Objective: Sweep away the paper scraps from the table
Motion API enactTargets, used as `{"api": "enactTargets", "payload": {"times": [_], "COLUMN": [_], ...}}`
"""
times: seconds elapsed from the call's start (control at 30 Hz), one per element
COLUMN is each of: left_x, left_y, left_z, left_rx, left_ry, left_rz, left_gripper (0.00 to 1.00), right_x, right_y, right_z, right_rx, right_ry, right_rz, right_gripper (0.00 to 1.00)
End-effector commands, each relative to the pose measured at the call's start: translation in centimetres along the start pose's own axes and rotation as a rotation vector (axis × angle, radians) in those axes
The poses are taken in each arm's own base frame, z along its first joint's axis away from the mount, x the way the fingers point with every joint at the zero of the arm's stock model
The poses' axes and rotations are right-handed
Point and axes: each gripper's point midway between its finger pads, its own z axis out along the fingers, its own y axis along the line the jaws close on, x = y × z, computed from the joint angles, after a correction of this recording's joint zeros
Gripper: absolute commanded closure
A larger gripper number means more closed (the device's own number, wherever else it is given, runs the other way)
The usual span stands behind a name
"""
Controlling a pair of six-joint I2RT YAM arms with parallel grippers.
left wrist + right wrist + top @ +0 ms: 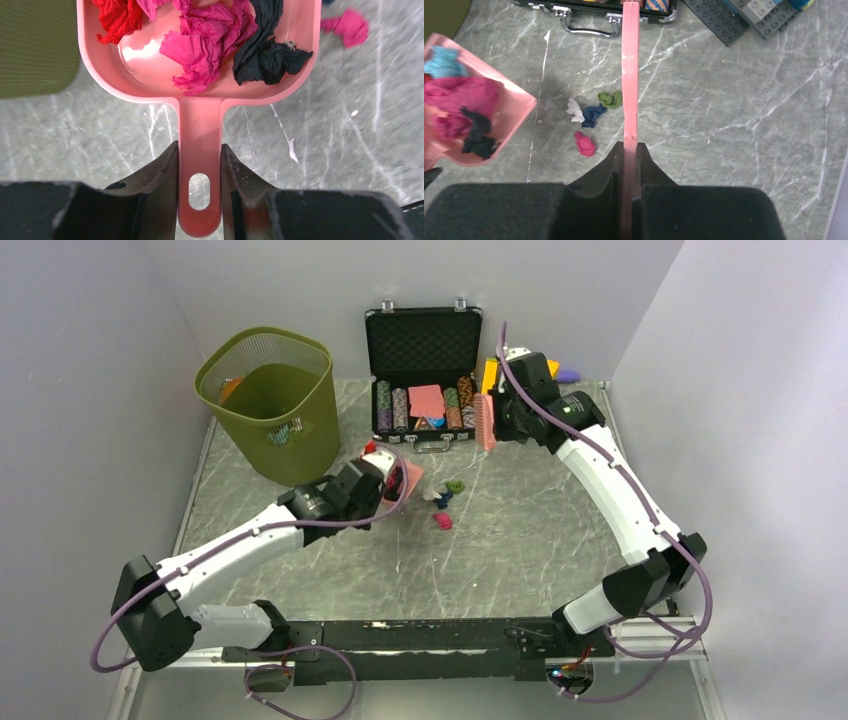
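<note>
My left gripper (pixel 199 150) is shut on the handle of a pink dustpan (pixel 150 65), held well above the table (pixel 540 530). The pan holds red, magenta and dark paper scraps (pixel 210 45); it also shows in the top view (pixel 408 478). My right gripper (pixel 629 147) is shut on a pink brush (pixel 629 75), raised near the case in the top view (pixel 484 422). Loose scraps lie between the pan and the brush: green (pixel 610 99), white (pixel 574 110), dark blue (pixel 593 114) and magenta (pixel 585 143). The magenta one also shows in the top view (pixel 442 521).
An olive waste bin (pixel 270 410) stands at the back left, close behind the dustpan. An open black case of poker chips (pixel 424 350) stands at the back middle. Grey and coloured toy bricks (pixel 734 15) lie to its right. Walls close in on both sides.
</note>
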Motion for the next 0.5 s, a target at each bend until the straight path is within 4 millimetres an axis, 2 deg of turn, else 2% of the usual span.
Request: {"api": "enactTargets", "payload": {"times": [0.0, 0.3, 0.47], "left_x": [-6.0, -14.9, -20.0], "left_y": [2.1, 4.6, 7.7], "left_z": [-4.8, -10.7, -13.6], "left_rx": [-0.062, 0.058, 0.130], "left_ry": [-0.113, -0.192, -0.288], "left_rz": [-0.032, -0.168, -0.285], "left_gripper": [1.00, 1.00, 1.00], "right_x": [-1.2, 0.6, 1.9], "right_y": [-0.4, 0.5, 0.9], "right_z": [-0.3, -0.2, -0.1], "right_rx": [0.008, -0.058, -0.088], "right_ry": [-0.088, -0.069, -0.047], "right_rz": [0.074, 0.090, 0.100], "right_gripper": [1.00, 1.00, 1.00]}}
